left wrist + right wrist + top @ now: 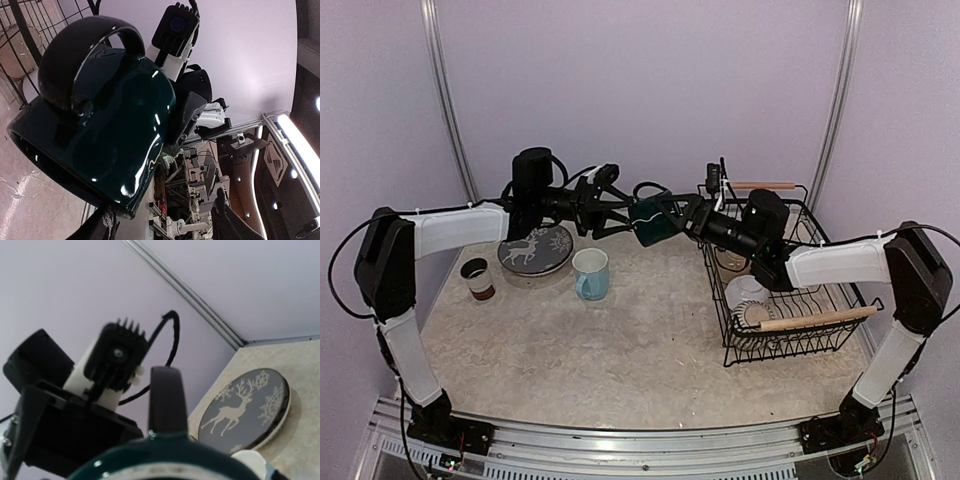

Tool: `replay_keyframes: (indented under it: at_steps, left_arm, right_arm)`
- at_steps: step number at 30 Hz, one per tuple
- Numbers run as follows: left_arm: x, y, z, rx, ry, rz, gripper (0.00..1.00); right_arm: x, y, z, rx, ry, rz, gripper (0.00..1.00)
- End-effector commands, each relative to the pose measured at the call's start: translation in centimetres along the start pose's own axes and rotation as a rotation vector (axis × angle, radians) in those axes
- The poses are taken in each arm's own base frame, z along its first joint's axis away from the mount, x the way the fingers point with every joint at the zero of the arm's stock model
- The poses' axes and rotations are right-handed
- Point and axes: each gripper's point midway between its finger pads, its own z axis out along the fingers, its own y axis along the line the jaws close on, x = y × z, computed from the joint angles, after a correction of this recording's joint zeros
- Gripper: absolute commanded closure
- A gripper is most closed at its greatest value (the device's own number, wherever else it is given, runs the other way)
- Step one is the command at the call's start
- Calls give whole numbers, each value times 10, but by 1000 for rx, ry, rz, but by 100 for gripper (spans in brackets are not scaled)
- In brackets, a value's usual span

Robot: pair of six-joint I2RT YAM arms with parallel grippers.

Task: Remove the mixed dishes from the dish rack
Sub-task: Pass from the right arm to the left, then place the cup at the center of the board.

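Dark green mug (653,222) is off the table, in the air just left of the dish rack (817,319), by its far corner. Right gripper (682,214) reaches out of the rack side, clamped on the mug. Left gripper (620,215) meets it from the side away from the rack, jaws spread wide. I can't tell if its tips touch. White bowl (747,291) sits inside the rack. Deer-pattern plate (535,248), light blue mug (590,275) and brown-white cup (477,278) stand on the table, well left of the rack.
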Motion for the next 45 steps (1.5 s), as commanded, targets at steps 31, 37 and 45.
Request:
replay_keyframes:
  at_steps: [31, 37, 45]
  left_arm:
    - [-6, 0, -7, 51, -2, -10, 100]
    - [-11, -4, -18, -56, -63, 47, 100]
    - [-21, 6, -31, -383, -183, 131, 100]
  right_arm:
    - [14, -13, 4, 124, -18, -106, 10]
    - [4, -29, -17, 274, 10, -169, 0]
    - [-25, -50, -45, 581, 59, -290, 0]
